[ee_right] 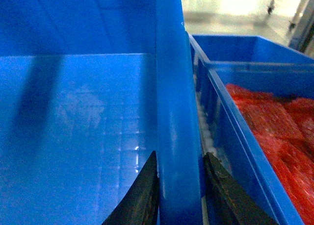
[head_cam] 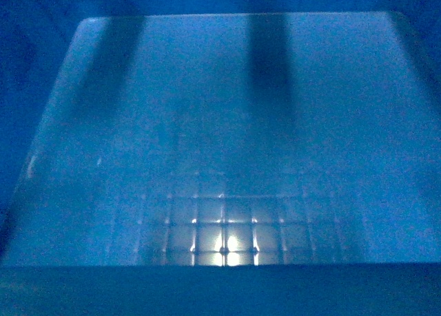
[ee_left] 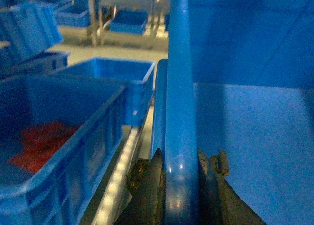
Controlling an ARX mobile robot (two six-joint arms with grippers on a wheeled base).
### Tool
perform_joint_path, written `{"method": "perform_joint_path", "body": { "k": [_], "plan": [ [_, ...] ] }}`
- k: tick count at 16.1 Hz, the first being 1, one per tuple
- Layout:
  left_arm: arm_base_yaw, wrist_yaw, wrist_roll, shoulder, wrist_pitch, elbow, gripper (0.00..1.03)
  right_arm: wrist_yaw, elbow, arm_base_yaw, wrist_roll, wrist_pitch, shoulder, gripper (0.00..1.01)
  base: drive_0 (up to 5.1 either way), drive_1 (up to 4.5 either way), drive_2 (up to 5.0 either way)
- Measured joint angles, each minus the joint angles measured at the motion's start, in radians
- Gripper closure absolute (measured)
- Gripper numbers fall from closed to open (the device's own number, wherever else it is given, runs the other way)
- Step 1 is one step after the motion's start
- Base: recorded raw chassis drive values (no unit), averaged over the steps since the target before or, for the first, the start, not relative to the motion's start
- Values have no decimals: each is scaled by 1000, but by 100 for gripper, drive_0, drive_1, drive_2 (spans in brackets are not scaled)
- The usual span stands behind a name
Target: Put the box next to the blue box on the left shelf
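Blue plastic fills the head view: the box (head_cam: 227,144) hangs close under it, carried by both arms. The left claw (ee_left: 180,186) pinches its left wall, the right claw (ee_right: 180,186) its right, sharing the load. Beyond lie neighbouring crates (ee_left: 105,83), some holding red contents (ee_right: 274,122).

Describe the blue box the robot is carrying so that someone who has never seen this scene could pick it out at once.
Start with the row of blue crates on the lit shelf rail. The carried box is the one whose side walls are pinched by the left gripper and the right gripper. Unlike the neighbouring crates holding red contents, its gridded floor is bare.
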Motion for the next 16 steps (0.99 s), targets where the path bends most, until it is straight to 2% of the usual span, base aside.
{"method": "perform_joint_path", "body": {
  "k": [1, 2, 3, 4, 5, 6, 7, 11, 16],
  "plan": [
    [-19, -56, -5, 3, -105, 49, 93, 100, 24, 37, -7, -57, 20, 81, 0, 0, 0],
    [-20, -84, -9, 21, -172, 78, 93, 151, 27, 37, -11, -61, 55, 82, 0, 0, 0],
    [-20, -79, -14, 53, -153, 76, 93, 162, 26, 29, -11, -55, 85, 82, 0, 0, 0],
    [-5, -63, -13, 96, -112, 77, 93, 139, 26, 7, -11, -35, 120, 82, 0, 0, 0],
    [22, -32, 2, 184, -24, 95, 93, 72, 45, -45, -2, 3, 199, 82, 0, 0, 0],
    [60, 24, 31, 371, 82, 167, 93, -19, 103, -117, 23, 25, 341, 82, 0, 0, 0],
    [69, 57, 5, 490, 56, 221, 93, -38, 124, -150, 19, 43, 420, 82, 0, 0, 0],
    [74, 70, -27, 621, 58, 242, 93, -78, 140, -186, 14, 46, 504, 83, 0, 0, 0],
    [115, 96, -20, 688, 68, 256, 93, -101, 140, -171, 42, 53, 548, 83, 0, 0, 0]
  ]
}}
